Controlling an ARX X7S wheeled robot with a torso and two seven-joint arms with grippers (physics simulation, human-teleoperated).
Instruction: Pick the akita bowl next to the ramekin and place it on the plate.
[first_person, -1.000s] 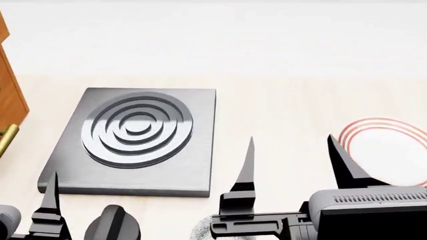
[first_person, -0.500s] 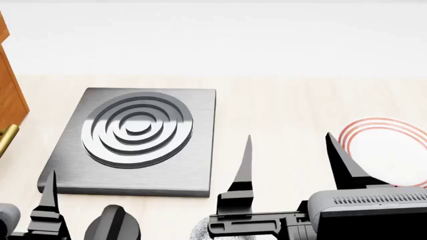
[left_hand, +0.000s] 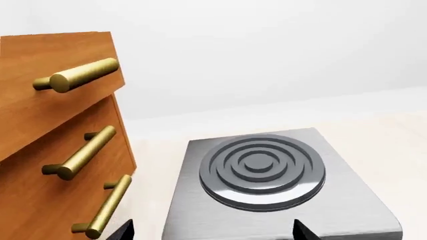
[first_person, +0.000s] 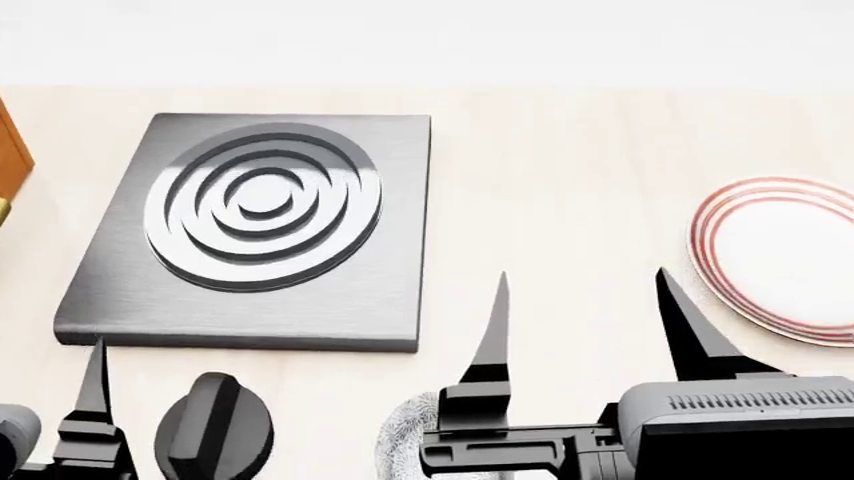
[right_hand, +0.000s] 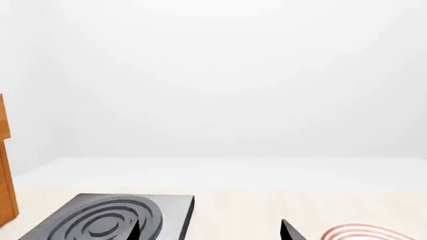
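Observation:
At the bottom edge of the head view, a patch of grey-speckled akita bowl (first_person: 399, 438) shows, mostly hidden under my right gripper (first_person: 581, 300). That gripper hovers above it, open and empty. The ramekin is out of view, so I cannot tell which akita bowl this is. The red-ringed white plate (first_person: 778, 258) lies to the right, and its rim also shows in the right wrist view as the plate (right_hand: 363, 233) beyond the right gripper (right_hand: 210, 232). My left gripper (left_hand: 212, 234) is open and empty over the near edge of the hotplate, and one of its fingers (first_person: 95, 385) shows at the lower left.
A dark grey square hotplate (first_person: 387, 230) with raised rings lies left of centre; the same hotplate (left_hand: 347, 200) shows at the lower right of the left wrist view. Wooden drawers (left_hand: 40, 150) with brass handles stand at the far left. Pale counter runs between hotplate and plate.
The head view has tilted down: hotplate and plate sit higher in the picture, and more of the speckled bowl shows. Both grippers stay open in about the same place.

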